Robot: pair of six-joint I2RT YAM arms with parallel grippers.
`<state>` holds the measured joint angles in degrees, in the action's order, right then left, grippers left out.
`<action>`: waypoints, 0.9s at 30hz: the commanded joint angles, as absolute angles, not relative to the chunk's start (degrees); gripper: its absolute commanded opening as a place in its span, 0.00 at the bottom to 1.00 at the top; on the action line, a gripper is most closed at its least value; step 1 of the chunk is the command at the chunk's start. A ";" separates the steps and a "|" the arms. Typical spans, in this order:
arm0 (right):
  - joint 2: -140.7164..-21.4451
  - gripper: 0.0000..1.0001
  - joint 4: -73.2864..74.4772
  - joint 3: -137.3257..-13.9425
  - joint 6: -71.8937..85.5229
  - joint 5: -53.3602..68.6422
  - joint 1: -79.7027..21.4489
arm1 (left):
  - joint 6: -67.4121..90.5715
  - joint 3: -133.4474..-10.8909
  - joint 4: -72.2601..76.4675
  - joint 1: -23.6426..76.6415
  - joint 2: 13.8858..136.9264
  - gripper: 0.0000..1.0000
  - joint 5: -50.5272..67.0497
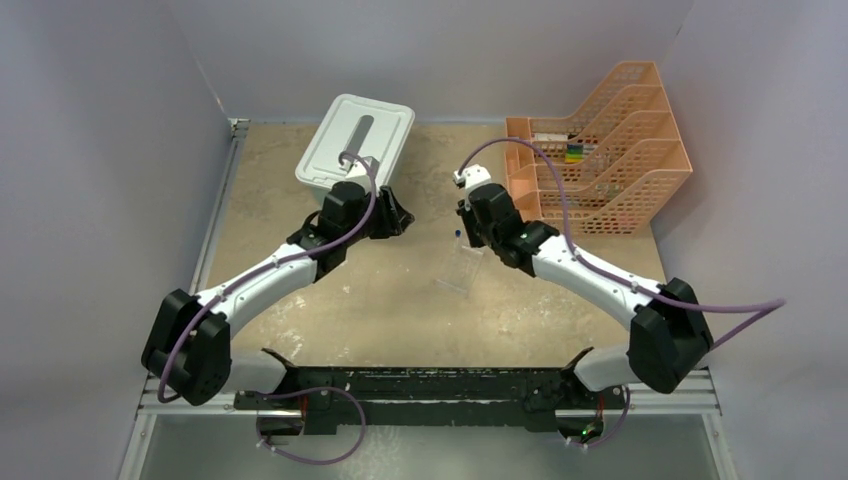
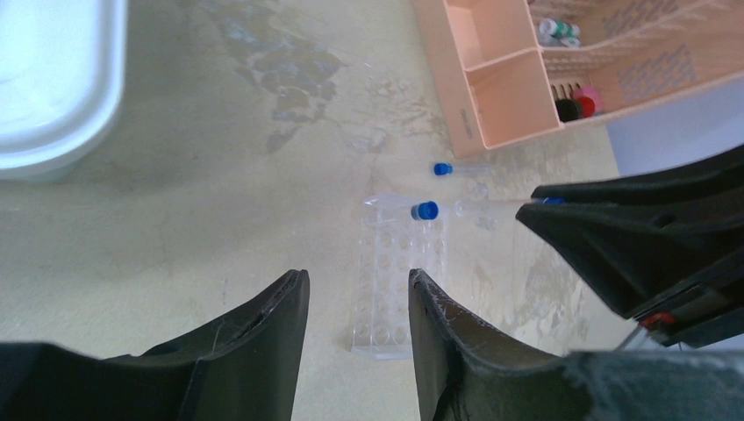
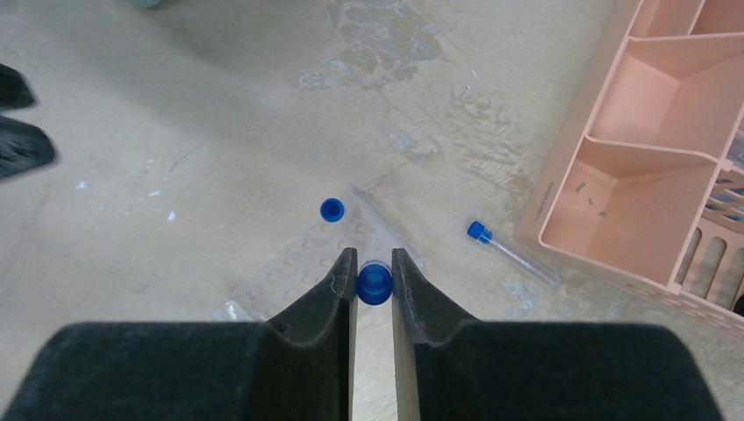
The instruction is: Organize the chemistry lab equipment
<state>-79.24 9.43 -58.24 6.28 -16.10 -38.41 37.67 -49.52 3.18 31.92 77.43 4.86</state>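
Arms reach inward from the near edge of the bench [image 1: 400, 315], elbows bent outward, wrists converging above the clear rack [image 1: 460, 268]. Right gripper [image 3: 374, 259] points down at the rack's edge, clamped on the cap of a blue-capped tube [image 3: 375, 282]. A second tube [image 3: 332, 209] stands in the rack close by. Left gripper [image 2: 358, 294] hovers opposite, jaws apart and empty. A third tube [image 3: 513, 252] lies on the bench beside the orange tray [image 3: 632, 167].

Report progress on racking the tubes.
Done: one blue-capped tube appears seated in the clear rack. In hand: the right tool grips a second tube over it. Left: a third tube lies on the table by the orange tray; left tool open, empty.
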 commanded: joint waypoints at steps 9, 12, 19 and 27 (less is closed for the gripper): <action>-81.66 0.14 -5.92 -51.29 6.46 -17.86 -39.52 | 39.33 -49.21 1.93 30.94 72.69 0.43 -3.96; -81.52 0.14 -7.73 -49.64 6.88 -17.53 -39.53 | 39.05 -49.35 1.93 30.90 72.69 0.43 -3.88; -82.06 0.14 -8.20 -48.07 10.01 -14.52 -39.52 | 38.89 -49.63 1.43 30.85 72.72 0.43 -3.48; -83.53 0.15 -8.41 -47.49 10.13 -14.34 -39.54 | 38.94 -49.42 1.40 30.85 72.56 0.42 -3.30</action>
